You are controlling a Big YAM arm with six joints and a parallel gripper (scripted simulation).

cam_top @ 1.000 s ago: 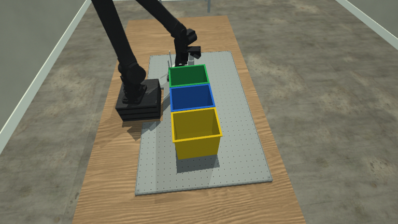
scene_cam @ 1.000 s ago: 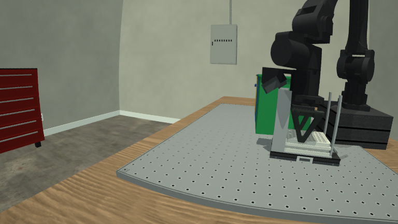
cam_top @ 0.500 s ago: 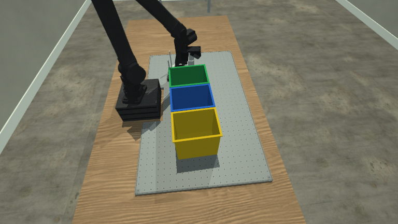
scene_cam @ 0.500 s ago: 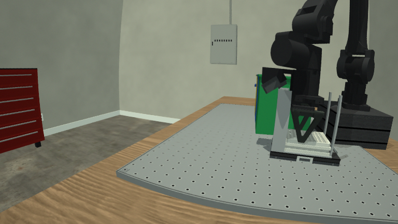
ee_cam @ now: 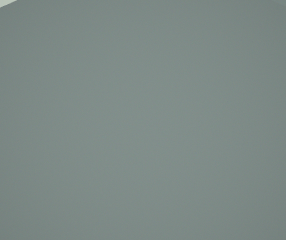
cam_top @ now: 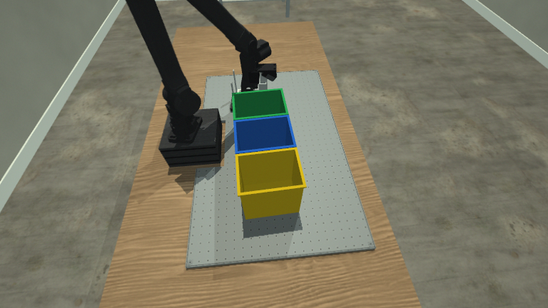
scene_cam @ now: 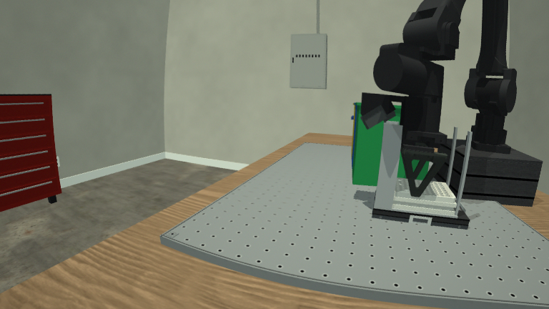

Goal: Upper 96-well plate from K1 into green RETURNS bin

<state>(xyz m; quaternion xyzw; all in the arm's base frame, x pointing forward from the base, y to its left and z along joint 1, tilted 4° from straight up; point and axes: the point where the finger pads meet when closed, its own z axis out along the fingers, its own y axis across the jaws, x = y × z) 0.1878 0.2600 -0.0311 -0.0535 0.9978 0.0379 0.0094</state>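
While its black fingers reach down inside stack rack K1 [scene_cam: 462, 168], the pincer [scene_cam: 417, 192] is clamped on the upper 96-well plate [scene_cam: 439, 190], which sits atop the lower plate [scene_cam: 424, 207] in the rack. Just behind the pincer stands the green bin [cam_top: 260, 103], upright, with the blue bin [cam_top: 263, 132] and yellow bin [cam_top: 270, 175] ranged beyond it. A grey panel [ee_cam: 143, 147] fills the wrist view.
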